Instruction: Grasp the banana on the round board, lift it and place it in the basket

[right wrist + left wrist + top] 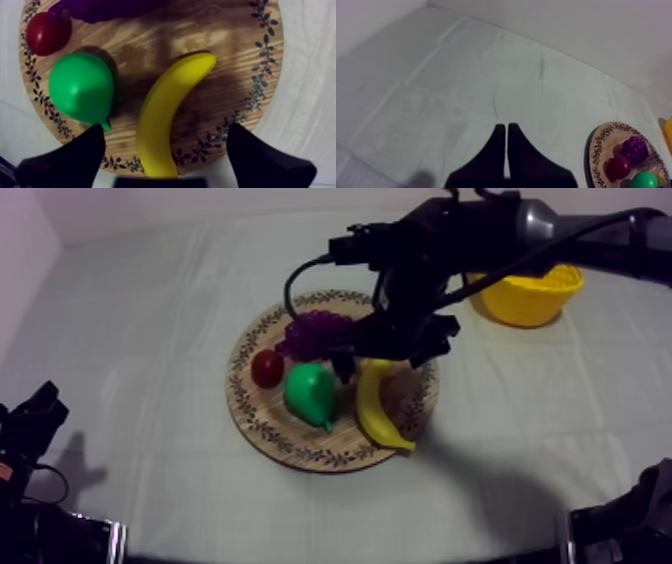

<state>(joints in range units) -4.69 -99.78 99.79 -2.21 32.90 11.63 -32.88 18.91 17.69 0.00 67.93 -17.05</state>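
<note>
- Right pincer (382, 360) hangs over the wooden board (300, 456), its arm coming in from the upper right. It is released, with the fingers (75, 155) spread wide and nothing between them but the banana below.
- Banana (378, 403) lies flat on the board's right half and is not held. One tip points to the board's middle. The other reaches the patterned rim at the near-right edge.
- In the right wrist view the banana (167, 112) runs between the two fingers with bare wood on each side. The right side has more room.
- Pear (82, 90) lies just beside the banana on its left. Its stem tip is close to the left finger, and I cannot tell whether they touch.
- Small red fruit (266, 368) and grapes (315, 333) sit toward the far-left rim, clear of the banana.
- Yellow basket (530, 298) stands at the far right of the worktop (130, 338), well apart from the board, with open cloth between them.
- Left pincer (507, 150) is clenched on nothing, low at the left over bare cloth.
</note>
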